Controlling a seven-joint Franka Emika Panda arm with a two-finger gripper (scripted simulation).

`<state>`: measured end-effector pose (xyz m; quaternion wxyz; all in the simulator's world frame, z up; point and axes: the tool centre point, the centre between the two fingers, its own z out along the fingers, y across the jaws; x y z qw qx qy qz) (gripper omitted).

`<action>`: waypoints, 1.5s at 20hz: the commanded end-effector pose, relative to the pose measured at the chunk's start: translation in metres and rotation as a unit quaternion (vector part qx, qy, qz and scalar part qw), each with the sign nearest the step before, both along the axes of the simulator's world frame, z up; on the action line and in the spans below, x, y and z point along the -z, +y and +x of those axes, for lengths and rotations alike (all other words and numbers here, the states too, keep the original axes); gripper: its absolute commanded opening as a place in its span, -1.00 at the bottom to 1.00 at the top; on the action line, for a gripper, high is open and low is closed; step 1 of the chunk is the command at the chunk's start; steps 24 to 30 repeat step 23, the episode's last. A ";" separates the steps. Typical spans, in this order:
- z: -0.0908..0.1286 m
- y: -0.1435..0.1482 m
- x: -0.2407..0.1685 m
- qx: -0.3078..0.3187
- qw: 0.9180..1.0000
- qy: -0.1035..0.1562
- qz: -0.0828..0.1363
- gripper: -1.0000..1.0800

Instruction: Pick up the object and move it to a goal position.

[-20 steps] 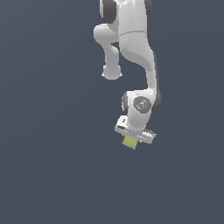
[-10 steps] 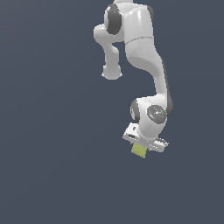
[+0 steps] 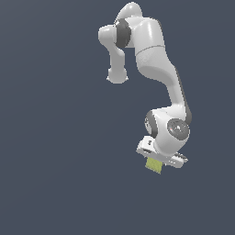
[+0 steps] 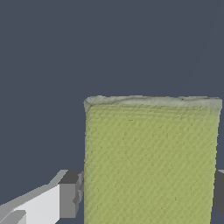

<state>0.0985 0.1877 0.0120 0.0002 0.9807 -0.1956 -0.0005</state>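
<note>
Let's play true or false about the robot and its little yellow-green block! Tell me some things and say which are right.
1. The gripper is holding the yellow-green block. True.
2. The block is red. False: it is yellow-green.
3. The block pokes out below the gripper in the exterior view. True.
4. Two robot arms are at work. False: only one white arm shows.
5. In the wrist view a finger is far from the block. False: it sits right at the block's side.

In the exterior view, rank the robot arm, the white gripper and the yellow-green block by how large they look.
1. robot arm, by far the largest.
2. gripper, a wide white bar.
3. yellow-green block, narrower than the gripper holding it.
</note>
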 end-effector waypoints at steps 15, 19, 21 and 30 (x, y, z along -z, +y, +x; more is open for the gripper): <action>0.034 0.029 -0.001 0.000 1.000 -0.001 0.000 -1.00; 0.036 0.031 -0.001 0.000 1.000 -0.001 0.000 -1.00; 0.036 0.031 -0.001 0.000 1.000 -0.001 0.000 -1.00; 0.036 0.031 -0.001 0.000 1.000 -0.001 0.000 -1.00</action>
